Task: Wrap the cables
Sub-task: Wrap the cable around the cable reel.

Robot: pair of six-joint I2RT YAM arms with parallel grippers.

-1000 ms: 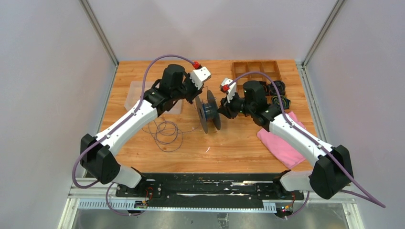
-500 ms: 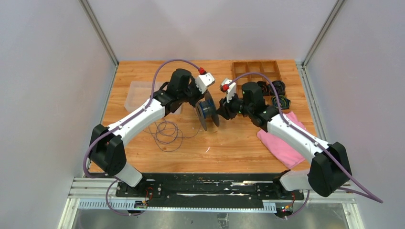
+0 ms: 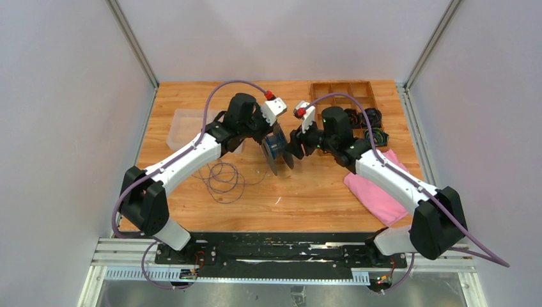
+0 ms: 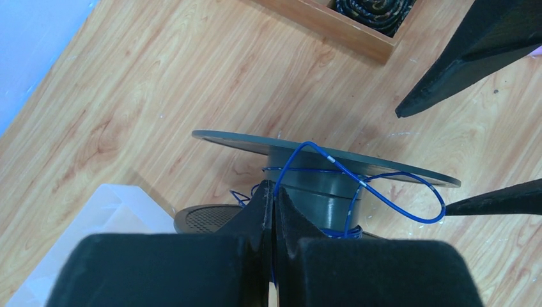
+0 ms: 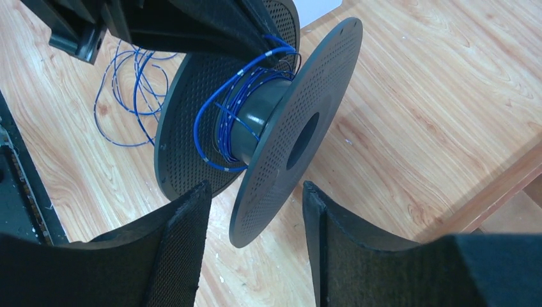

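Comparing with a second ago, the left gripper has come lower, with little sideways movement, at the spool (image 3: 278, 148), which stands on edge mid-table, barely moved. The right gripper (image 5: 255, 192) has widened: its jaws now stand well apart, straddling the lower rim of the near flange, with a gap showing at each pad, so nothing is held. The left gripper (image 4: 273, 211) is pressed fully closed, pinching the cable (image 5: 225, 125) at the hub. Several turns of the thin blue cable lie wound on the hub, one slack loop bulges between the flanges, and the remainder lies in loose rings on the table (image 3: 319, 198) to the left of the spool.

The wooden tray (image 3: 342, 83) at the far right holds dark coiled bundles (image 3: 371, 118) in its right-hand compartments. The clear container (image 3: 182, 125) at the left is partly hidden by the left arm, so its contents are unclear.
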